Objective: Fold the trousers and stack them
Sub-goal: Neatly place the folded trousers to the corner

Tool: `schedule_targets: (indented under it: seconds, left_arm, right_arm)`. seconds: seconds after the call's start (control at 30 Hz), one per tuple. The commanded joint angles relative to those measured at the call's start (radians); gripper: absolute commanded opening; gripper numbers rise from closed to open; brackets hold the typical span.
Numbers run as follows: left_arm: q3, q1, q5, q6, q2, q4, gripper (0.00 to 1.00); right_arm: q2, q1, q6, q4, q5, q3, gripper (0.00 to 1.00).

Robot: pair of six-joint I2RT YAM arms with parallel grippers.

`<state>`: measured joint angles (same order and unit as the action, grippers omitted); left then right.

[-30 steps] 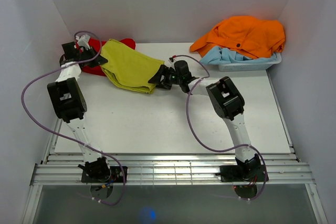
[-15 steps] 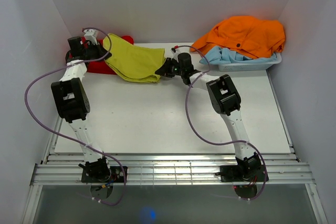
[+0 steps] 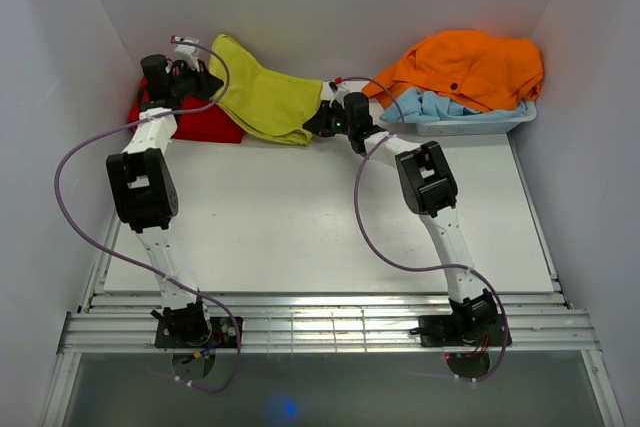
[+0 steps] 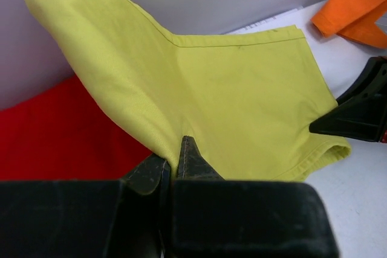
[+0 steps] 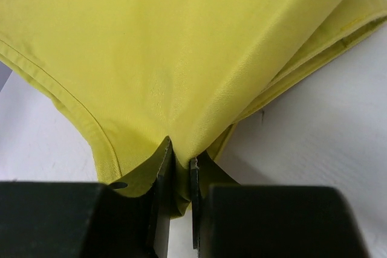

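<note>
You see a red cloth (image 3: 195, 125) far left on the table (image 3: 300, 217); far right, an orange garment (image 3: 470, 67) tops light blue fabric (image 3: 440, 107) in a tray (image 3: 482, 125).

The trousers (image 4: 242, 101) are smooth, matt woven cloth.

no readable text, no labels, no brand marks, no numbers anywhere

Reaching far forward, the left claw (image 4: 174, 155) and right claw (image 5: 179, 152) face each other, each pinched closed.
</note>
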<state>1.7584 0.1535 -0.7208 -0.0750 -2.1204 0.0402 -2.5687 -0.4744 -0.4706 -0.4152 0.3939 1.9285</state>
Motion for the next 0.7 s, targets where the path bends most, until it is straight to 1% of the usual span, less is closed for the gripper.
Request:
schedule_targets:
  seconds: [0.0, 0.03, 0.1, 0.13, 0.17, 0.2, 0.23, 0.27, 0.3, 0.33, 0.37, 0.4, 0.43, 0.47, 0.5, 0.57, 0.6, 0.67]
  left_arm:
    - [0.092, 0.034, 0.095, -0.043, 0.073, 0.173, 0.00]
    - [0.098, 0.041, 0.107, -0.043, 0.076, 0.185, 0.00]
    - [0.108, 0.043, 0.154, -0.074, 0.080, 0.204, 0.00]
    - [0.125, 0.050, 0.162, -0.080, 0.077, 0.205, 0.00]
    - [0.136, 0.054, 0.162, -0.081, 0.064, 0.204, 0.00]
    - [0.144, 0.060, 0.169, -0.077, 0.059, 0.199, 0.00]
    - [0.145, 0.061, 0.175, -0.077, 0.056, 0.194, 0.00]
    - [0.138, 0.061, 0.176, -0.078, 0.054, 0.191, 0.00]
    - [0.127, 0.061, 0.181, -0.078, 0.062, 0.193, 0.00]
    - [0.116, 0.060, 0.187, -0.075, 0.068, 0.201, 0.00]
    - [0.089, 0.060, 0.199, -0.075, 0.073, 0.228, 0.00]
    - [0.073, 0.060, 0.221, -0.072, 0.085, 0.248, 0.00]
    - [0.061, 0.063, 0.256, -0.071, 0.086, 0.268, 0.00]
    - [0.058, 0.066, 0.259, -0.072, 0.088, 0.289, 0.00]
    - [0.059, 0.069, 0.258, -0.077, 0.086, 0.293, 0.00]
    - [0.069, 0.075, 0.261, -0.092, 0.080, 0.299, 0.00]
    - [0.082, 0.078, 0.250, -0.107, 0.077, 0.299, 0.00]
    - [0.099, 0.078, 0.232, -0.120, 0.066, 0.302, 0.00]
  right_arm:
    - [-0.014, -0.024, 0.087, -0.074, -0.043, 0.118, 0.08]
    - [-0.021, -0.036, 0.086, -0.067, -0.052, 0.156, 0.08]
    - [-0.041, -0.050, 0.076, 0.002, -0.104, 0.193, 0.08]
    - [-0.050, -0.062, 0.084, 0.034, -0.121, 0.226, 0.17]
    - [-0.062, -0.064, 0.087, 0.036, -0.112, 0.225, 0.23]
    - [-0.065, -0.063, 0.081, -0.005, -0.096, 0.202, 0.35]
    - [-0.065, -0.056, 0.067, -0.043, -0.084, 0.173, 0.44]
    - [-0.089, -0.053, 0.060, -0.068, -0.063, 0.171, 0.42]
    - [-0.113, -0.050, 0.052, -0.053, -0.058, 0.211, 0.42]
    - [-0.143, -0.050, 0.041, -0.031, -0.058, 0.269, 0.39]
    - [-0.201, -0.050, 0.040, -0.027, -0.058, 0.384, 0.34]
    - [-0.220, -0.053, 0.035, -0.078, -0.069, 0.415, 0.30]
    - [-0.231, -0.064, 0.032, -0.120, -0.094, 0.423, 0.29]
    - [-0.237, -0.073, 0.045, -0.161, -0.163, 0.418, 0.29]
    - [-0.242, -0.091, 0.067, -0.190, -0.187, 0.417, 0.29]
    - [-0.242, -0.110, 0.110, -0.235, -0.222, 0.420, 0.35]
    - [-0.234, -0.115, 0.112, -0.237, -0.233, 0.394, 0.39]
    - [-0.190, -0.121, 0.095, -0.253, -0.215, 0.344, 0.39]
